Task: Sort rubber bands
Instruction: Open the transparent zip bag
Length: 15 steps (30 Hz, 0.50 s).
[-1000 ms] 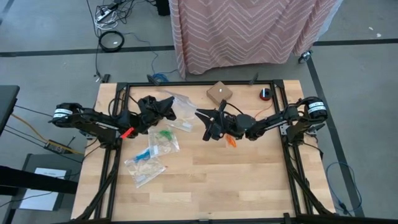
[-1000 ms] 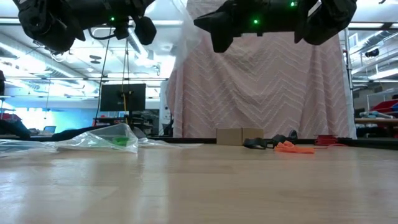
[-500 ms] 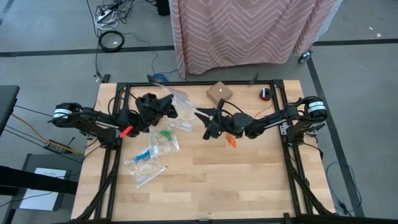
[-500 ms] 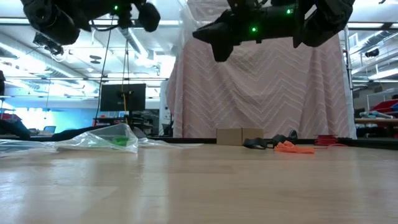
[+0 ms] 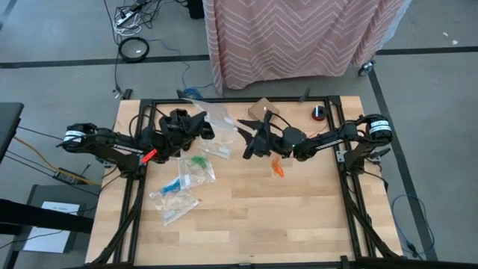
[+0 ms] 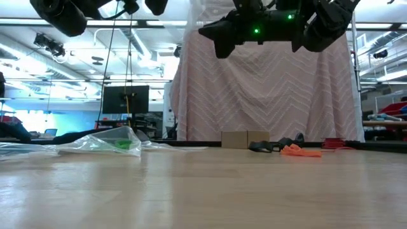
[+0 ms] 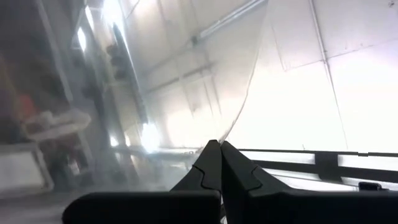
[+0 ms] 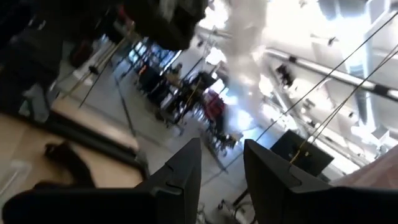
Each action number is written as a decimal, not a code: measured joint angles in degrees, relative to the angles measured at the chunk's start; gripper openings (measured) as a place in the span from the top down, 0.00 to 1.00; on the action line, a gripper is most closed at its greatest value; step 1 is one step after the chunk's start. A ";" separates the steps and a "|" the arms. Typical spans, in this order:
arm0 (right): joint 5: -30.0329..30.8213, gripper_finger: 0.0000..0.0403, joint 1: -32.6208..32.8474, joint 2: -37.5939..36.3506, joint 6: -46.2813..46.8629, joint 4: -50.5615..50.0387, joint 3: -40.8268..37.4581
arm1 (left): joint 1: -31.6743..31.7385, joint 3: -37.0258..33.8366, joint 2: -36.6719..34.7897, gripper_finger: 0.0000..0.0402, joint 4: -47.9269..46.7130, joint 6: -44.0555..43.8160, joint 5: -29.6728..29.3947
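My left gripper (image 5: 196, 124) is raised over the table's far left part and is shut on a clear zip bag (image 5: 213, 116). My right gripper (image 5: 247, 139) hovers open near the far middle, holding nothing. Orange rubber bands (image 5: 276, 169) lie on the wood under the right arm, and the low view shows the orange bands (image 6: 299, 151) beside black bands (image 6: 259, 147). Green bands (image 5: 198, 161) and blue bands (image 5: 173, 185) lie inside clear bags flat on the table's left half. My left gripper pinches an edge of the clear zip bag (image 7: 225, 134) between its two shut fingertips (image 7: 208, 163). The film spreads away past the fingertips as a see-through sheet. The bag is held up off the table. I cannot tell whether the fingers have one layer or two.
More clear bags (image 5: 173, 203) lie toward the near left. A small cardboard box (image 5: 263, 109) and a red-and-black object (image 5: 319, 113) sit at the far edge. A black frame (image 5: 224, 99) rims the table. Bare wood spans the near and right parts.
My left gripper has risen, and both grippers have shifted slightly toward the far edge. My left gripper has carried the clear bag up with it, and the bag now reaches toward the far rim. My right gripper has stayed open.
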 joint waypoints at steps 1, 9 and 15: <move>-0.51 0.73 -0.24 0.00 -0.45 1.03 0.00 | 0.02 0.00 0.00 1.00 -0.02 0.02 -0.02; -7.80 0.73 -1.34 0.00 -2.83 6.31 0.02 | 0.06 0.00 0.00 1.00 0.00 0.00 -0.20; -9.17 0.74 -1.28 0.02 -2.85 7.30 0.02 | 0.06 0.00 0.00 1.00 -0.03 0.11 -0.21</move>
